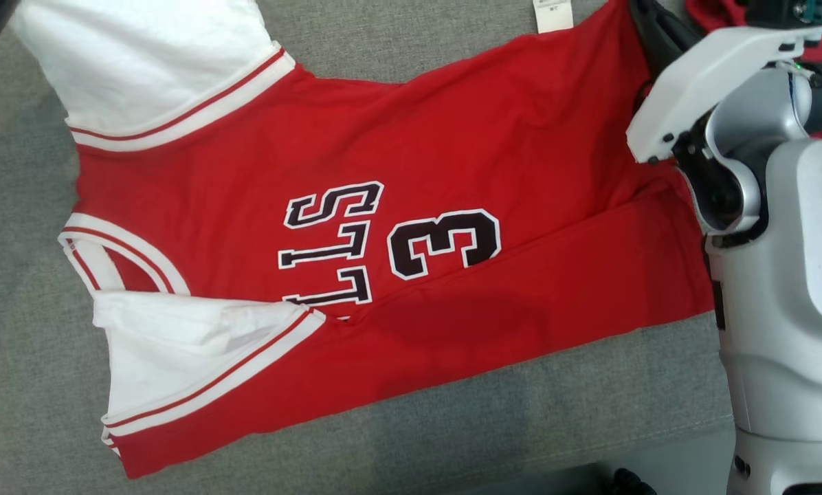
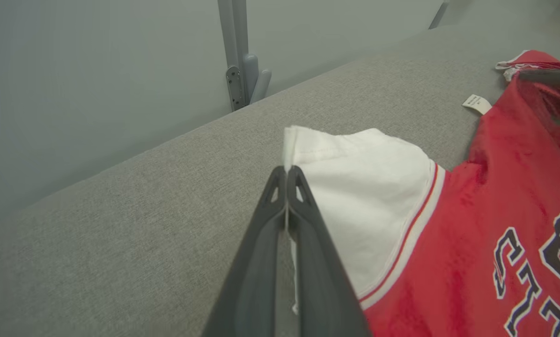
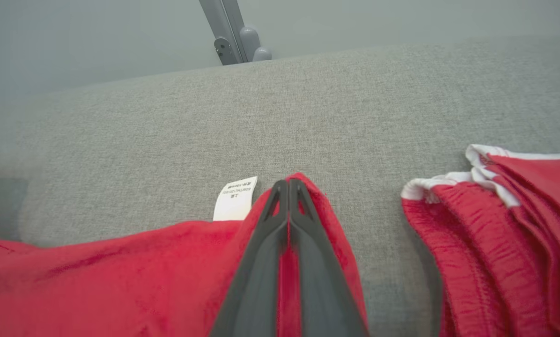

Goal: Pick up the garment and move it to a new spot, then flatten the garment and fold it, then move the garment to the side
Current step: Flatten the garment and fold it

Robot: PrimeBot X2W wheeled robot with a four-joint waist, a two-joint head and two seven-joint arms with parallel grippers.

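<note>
The garment (image 1: pixel 452 137) is a red jersey with white sleeves, black lettering and a "3", spread across the grey cushion (image 1: pixel 26 275). Its near long edge is folded over the body. In the left wrist view my left gripper (image 2: pixel 287 169) is shut on the edge of a white sleeve (image 2: pixel 364 187), with the cloth pinched between the dark fingers. My right gripper (image 3: pixel 288 183) is shut on the red hem corner of the garment (image 3: pixel 97 281), next to its white care label (image 3: pixel 235 199). From the head camera, the right gripper (image 1: pixel 641 14) is at the garment's far right corner, by the label (image 1: pixel 552 14).
A second red cloth with white trim (image 3: pixel 495 234) lies bunched just right of the held hem corner. A grey metal post (image 3: pixel 228 37) stands behind the cushion's far edge. My pale right forearm (image 1: pixel 782 240) covers the right side of the head view.
</note>
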